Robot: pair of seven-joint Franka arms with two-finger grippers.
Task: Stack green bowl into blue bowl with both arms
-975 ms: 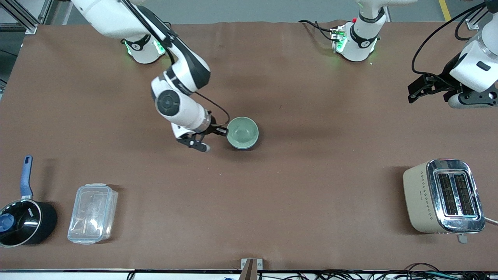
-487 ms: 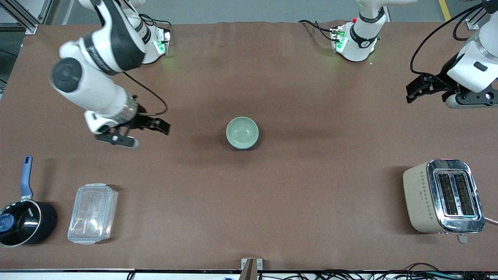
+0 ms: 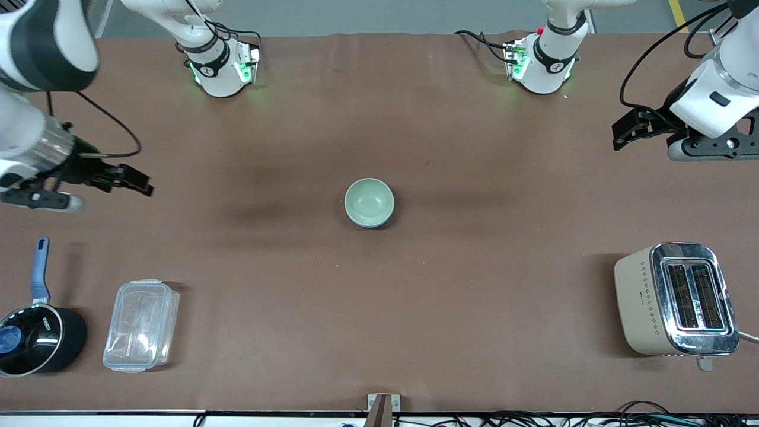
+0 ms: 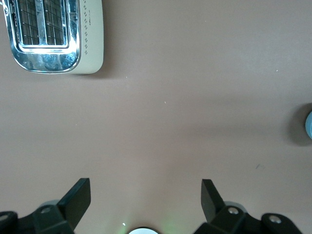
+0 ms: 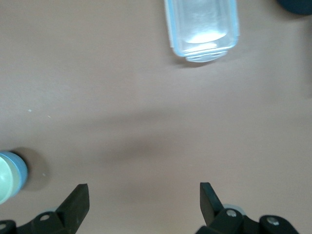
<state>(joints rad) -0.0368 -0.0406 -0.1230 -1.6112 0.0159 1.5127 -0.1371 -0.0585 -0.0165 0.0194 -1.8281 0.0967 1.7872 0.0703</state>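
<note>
Both sets of fingers are spread wide and empty: the right gripper hangs over bare table at the frame's left edge, the left gripper at the upper right. At centre, the green bowl sits nested in the blue bowl, so the stacking looks done and no further grasp seems needed.

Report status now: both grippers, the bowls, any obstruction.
Left gripper and right gripper: jaws open, empty, over bare table at opposite ends. Green bowl nested in blue bowl, mid-table. Nothing obstructing.
</note>
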